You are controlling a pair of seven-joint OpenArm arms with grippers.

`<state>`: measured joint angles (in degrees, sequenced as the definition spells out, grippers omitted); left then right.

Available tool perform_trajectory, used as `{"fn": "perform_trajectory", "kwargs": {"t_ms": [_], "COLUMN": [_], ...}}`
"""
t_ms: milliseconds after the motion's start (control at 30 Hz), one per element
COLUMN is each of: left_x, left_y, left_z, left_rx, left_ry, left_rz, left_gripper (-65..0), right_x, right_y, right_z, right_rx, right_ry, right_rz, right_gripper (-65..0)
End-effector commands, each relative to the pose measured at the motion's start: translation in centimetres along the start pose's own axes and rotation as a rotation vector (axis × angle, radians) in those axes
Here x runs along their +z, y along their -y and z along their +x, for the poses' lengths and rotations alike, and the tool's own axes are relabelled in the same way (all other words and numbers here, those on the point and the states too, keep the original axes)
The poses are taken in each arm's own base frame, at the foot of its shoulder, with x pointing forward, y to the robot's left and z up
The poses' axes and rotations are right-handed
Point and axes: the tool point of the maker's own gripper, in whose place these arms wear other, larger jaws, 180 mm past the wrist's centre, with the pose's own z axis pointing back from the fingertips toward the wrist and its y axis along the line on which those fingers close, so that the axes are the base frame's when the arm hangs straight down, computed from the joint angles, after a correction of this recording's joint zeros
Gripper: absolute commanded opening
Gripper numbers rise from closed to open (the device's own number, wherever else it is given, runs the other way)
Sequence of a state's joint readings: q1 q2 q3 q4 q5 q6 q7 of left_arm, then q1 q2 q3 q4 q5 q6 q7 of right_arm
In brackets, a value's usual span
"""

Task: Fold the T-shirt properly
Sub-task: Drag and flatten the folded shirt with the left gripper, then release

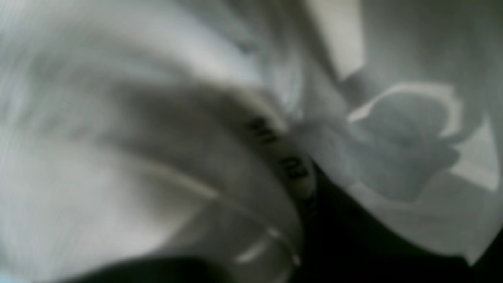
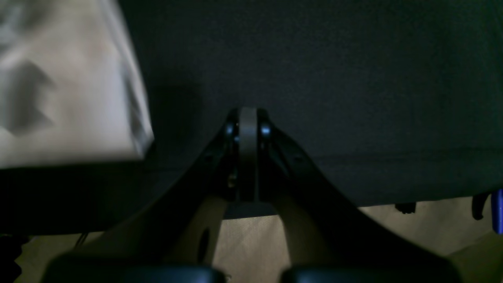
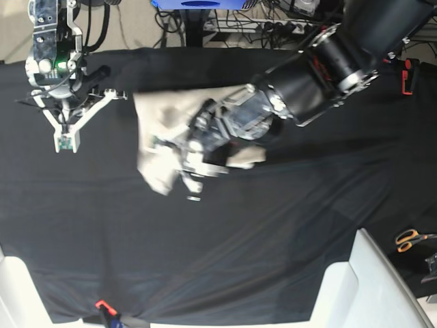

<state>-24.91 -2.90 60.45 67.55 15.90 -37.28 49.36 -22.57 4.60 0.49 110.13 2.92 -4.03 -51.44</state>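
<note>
- risk: the t-shirt (image 3: 160, 147) could be dragged into a bunch or slip free if the left tool (image 3: 193, 167) is pulled across too fast; cloth already covers its camera
- left tool state cannot be told; it is hidden by blurred fabric
- right tool (image 2: 248, 129) is seen pressed together with nothing held, apart from the shirt
- t-shirt lies left of centre on the black tabletop (image 3: 273, 225), cream, wrinkled, partly doubled over under the left arm
</note>
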Motion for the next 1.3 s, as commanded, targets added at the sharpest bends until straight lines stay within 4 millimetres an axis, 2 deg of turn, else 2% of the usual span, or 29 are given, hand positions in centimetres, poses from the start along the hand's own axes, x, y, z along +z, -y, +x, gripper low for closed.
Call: {"fn": "perform_trajectory", "kwargs": {"t_ms": [0, 133, 300, 500, 867, 967, 1000, 1233, 1267], "left_x": [0.5, 0.0, -0.5, -0.3, -0.2, -0.1, -0.1, 0.1, 0.3], "left_y": [-1.6, -0.9, -1.2, -2.1, -2.7, -2.8, -2.9, -3.6, -4.2], "left_z": [0.5, 1.6, 1.2, 0.8, 0.4, 0.4, 0.4, 0.1, 0.0], "left_rx": [-0.031, -0.097, -0.103, -0.109, -0.109, -0.110, -0.110, -0.110, -0.111], "left_ry": [-0.001, 0.005, -0.015, -0.030, -0.041, -0.042, -0.043, -0.048, -0.051], "left_rz": [0.052, 0.020, 0.004, 0.021, 0.032, 0.035, 0.036, 0.049, 0.060], "left_gripper": [-65.0, -65.0, -65.0, -65.0, -64.8, -48.1, -44.4, -25.7, -23.5], "right_x": [0.2, 0.1, -0.1, -0.1, -0.1, -0.1, -0.1, -0.1, -0.1], "right_y": [0.4, 1.3, 2.6, 2.5, 2.4, 2.4, 2.3, 2.3, 2.3], "right_z": [0.9, 0.7, 0.4, 0.6, 0.5, 0.5, 0.5, 0.6, 0.7], "right_rx": [-0.002, -0.012, -0.035, -0.033, -0.030, -0.030, -0.029, -0.028, -0.028], "right_ry": [0.031, 0.026, 0.016, 0.021, 0.019, 0.019, 0.019, 0.021, 0.022], "right_rz": [-0.012, -0.033, -0.064, -0.062, -0.058, -0.058, -0.057, -0.056, -0.056], "right_gripper": [-64.8, -64.8, -64.8, -64.8, -64.5, -64.4, -64.4, -64.4, -64.4]}}
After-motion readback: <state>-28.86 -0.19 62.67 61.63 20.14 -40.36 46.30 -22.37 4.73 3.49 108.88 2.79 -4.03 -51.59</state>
